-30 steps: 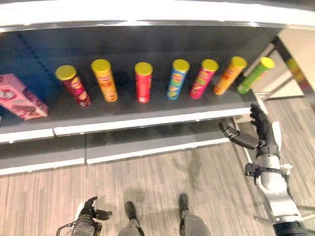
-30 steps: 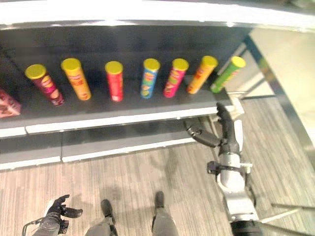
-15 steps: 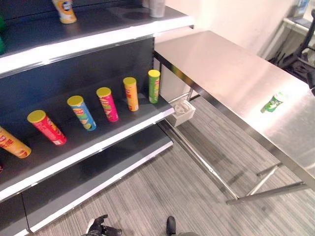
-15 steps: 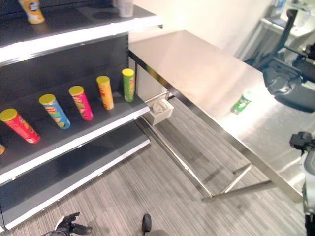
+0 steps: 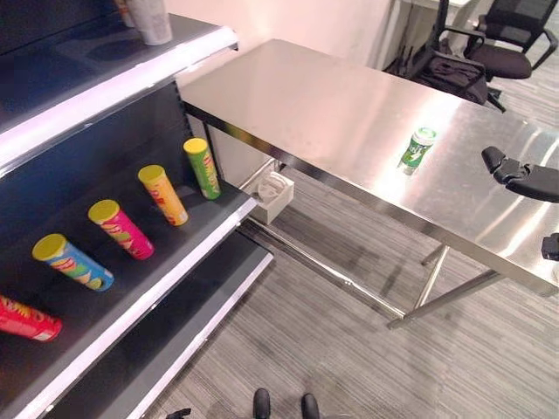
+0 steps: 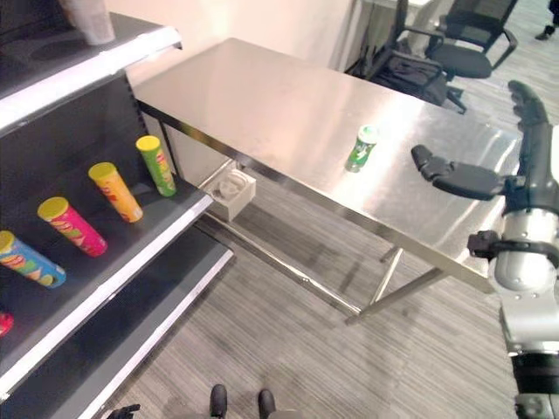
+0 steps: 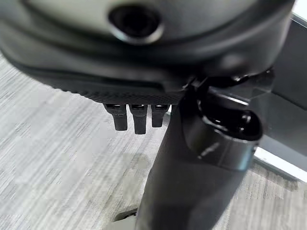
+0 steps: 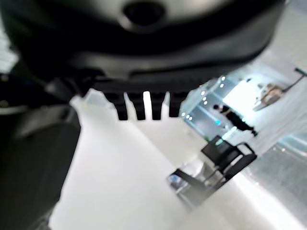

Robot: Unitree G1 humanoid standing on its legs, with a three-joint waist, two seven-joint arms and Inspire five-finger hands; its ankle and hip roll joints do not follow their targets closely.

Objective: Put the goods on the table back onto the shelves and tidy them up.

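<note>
Right eye view: a steel table (image 6: 262, 96) stands beside dark shelves (image 6: 131, 253), with a green can (image 6: 361, 147) upright on the tabletop, apart from the table's near edge and alone on the bare metal. The right hand (image 6: 515, 166) is raised over the table's right end, fingers straight and spread, thumb pointing toward the can; it holds nothing and is well apart from the can. On the middle shelf a row of tall tubes with yellow lids stands: a green tube (image 6: 155, 164) nearest the table, then an orange tube (image 6: 115, 191), a pink tube (image 6: 72, 226) and a blue tube (image 6: 31, 260). A small white bin (image 6: 230, 192) stands on the floor below the table's corner next to the shelf end. A pale cup (image 6: 87, 19) sits on the top shelf. Black office chairs (image 6: 454, 48) stand beyond the far side of the table. Left wrist view: the left hand (image 7: 139, 115) hangs above grey striped floor (image 7: 57, 158), its fingers short and relaxed, holding nothing.
</note>
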